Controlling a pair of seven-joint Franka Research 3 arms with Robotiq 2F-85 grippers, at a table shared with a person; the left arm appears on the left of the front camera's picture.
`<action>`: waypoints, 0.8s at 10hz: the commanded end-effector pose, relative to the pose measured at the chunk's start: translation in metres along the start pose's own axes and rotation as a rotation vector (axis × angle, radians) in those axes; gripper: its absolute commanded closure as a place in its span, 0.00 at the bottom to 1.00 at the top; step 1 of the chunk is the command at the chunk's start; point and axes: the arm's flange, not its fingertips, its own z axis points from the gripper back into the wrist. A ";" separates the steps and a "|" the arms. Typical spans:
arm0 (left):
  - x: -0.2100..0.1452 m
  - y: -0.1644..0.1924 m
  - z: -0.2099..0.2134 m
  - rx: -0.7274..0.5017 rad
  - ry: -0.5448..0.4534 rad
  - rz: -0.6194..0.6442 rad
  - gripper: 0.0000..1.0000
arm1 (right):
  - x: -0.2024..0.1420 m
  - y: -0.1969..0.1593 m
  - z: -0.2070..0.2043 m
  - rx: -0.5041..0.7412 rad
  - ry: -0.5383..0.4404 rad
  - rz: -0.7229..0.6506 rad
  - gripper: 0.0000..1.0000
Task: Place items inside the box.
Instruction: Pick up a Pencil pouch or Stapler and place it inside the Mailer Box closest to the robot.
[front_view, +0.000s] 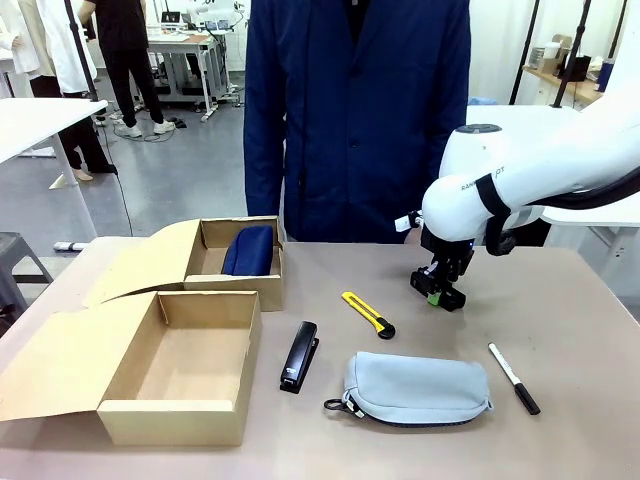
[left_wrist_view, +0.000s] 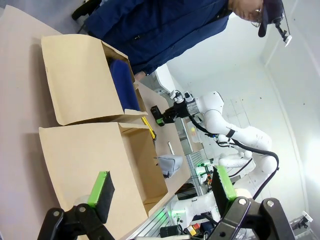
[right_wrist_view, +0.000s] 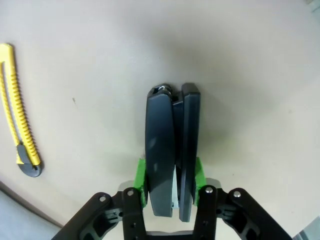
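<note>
in the front view the right hand (front_view: 440, 293) hangs low over the counter (front_view: 560, 330), right of the utility knife (front_view: 368, 314). what sits between its fingers is black on black there and hard to make out. its arm is cut off by the right edge.

the right wrist view is plainer. the green pads (right_wrist_view: 141, 182) lie flat against both sides of a second stapler (right_wrist_view: 172, 140), so this hand is clamped on it. the second stapler's long axis runs along the fingers, with its hinge pin at the far end. its near end shows between the fingers, just short of the hand's body, and i cannot tell if the far end touches the counter.

the left hand (left_wrist_view: 162, 187) has its fingers wide apart with nothing between them.

the black stapler (front_view: 299, 357) lies flat between the box (front_view: 170, 420) and the grey pouch (front_view: 420, 388). its length runs near to far, the far end leaning slightly right. the knife lies on a diagonal, yellow end far-left and black end near-right. the pouch lies left to right, its zip pull at the left end. the marker pen (front_view: 514, 378) lies at a slant just right of it, black end nearest.

the box stands open at the near left. behind it, the smaller box (front_view: 235, 290) half hides a navy pouch (front_view: 248, 250).
</note>
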 end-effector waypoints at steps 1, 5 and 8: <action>0.001 -0.001 -0.001 -0.022 -0.017 -0.026 0.00 | -0.028 0.001 0.034 0.035 -0.043 -0.132 1.00; 0.001 -0.001 -0.001 -0.022 -0.017 -0.026 0.00 | -0.165 0.008 0.135 0.217 -0.114 -0.460 1.00; 0.001 -0.001 -0.001 -0.022 -0.017 -0.026 0.00 | -0.254 0.010 0.157 0.393 -0.261 -0.500 1.00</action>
